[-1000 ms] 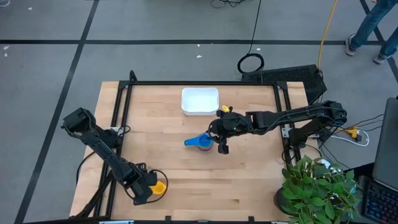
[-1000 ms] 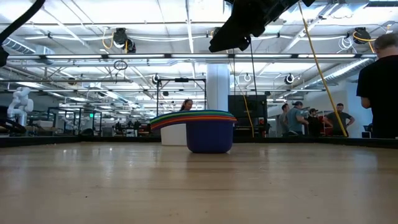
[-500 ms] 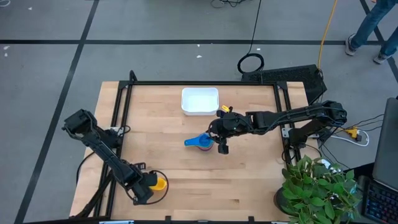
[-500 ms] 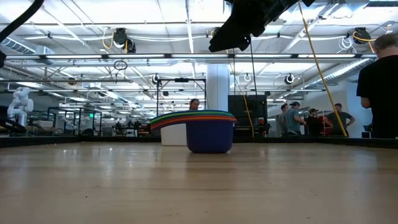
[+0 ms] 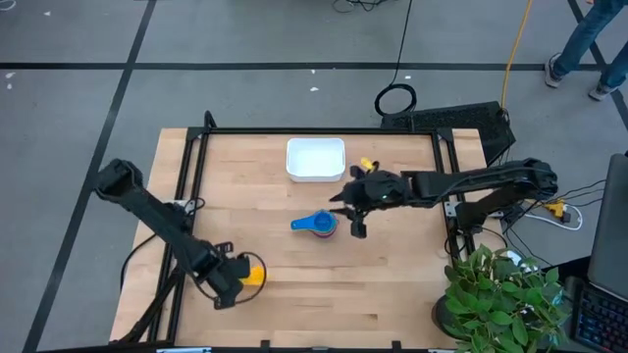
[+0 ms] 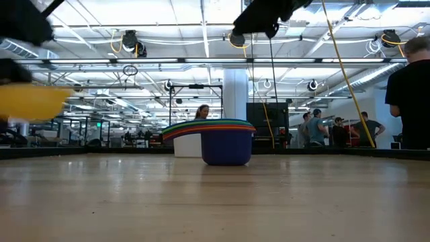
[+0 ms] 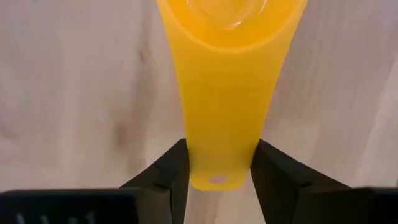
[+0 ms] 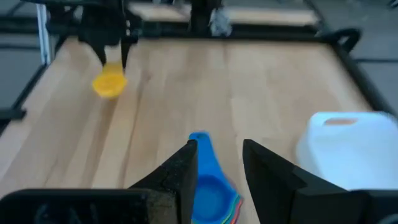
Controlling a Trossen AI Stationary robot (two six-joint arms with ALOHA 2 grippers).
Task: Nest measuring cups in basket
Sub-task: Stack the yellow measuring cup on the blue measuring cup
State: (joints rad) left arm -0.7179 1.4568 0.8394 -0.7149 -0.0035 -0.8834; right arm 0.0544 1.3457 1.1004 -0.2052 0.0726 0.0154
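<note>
My left gripper [image 5: 234, 277] is near the table's front left, shut on the yellow measuring cup [image 5: 254, 272], which also shows in the low view [image 6: 30, 101] and the right wrist view [image 8: 109, 82]. The other measuring cups stand nested in one stack [image 5: 318, 225] on the table's middle, blue on top and a blue bowl at the bottom [image 6: 226, 146]. My right gripper [image 5: 357, 222] is open and empty, above and just right of the stack [image 8: 210, 193]. The white basket [image 5: 315, 159] stands at the far middle. My left gripper pinches the yellow cup's flat handle near its free end [image 7: 217, 163], one finger [image 7: 169, 177] on each long edge. The fingers come down from above and straddle the handle. The cup's bowl [image 7: 230, 18] sticks out beyond the fingertips, lifted clear of the table.
A black frame [image 5: 314, 131] runs along the table's far and side edges. A potted plant [image 5: 500, 294] stands off the front right corner. People stand in the room beyond the table [image 6: 410, 94]. Bare wood [image 5: 392, 284] lies between the stack and the front edge.
My left gripper has lifted the yellow cup clear of the table and gone a little toward the far edge. My right gripper has risen a little, and the stack has stayed in place.
</note>
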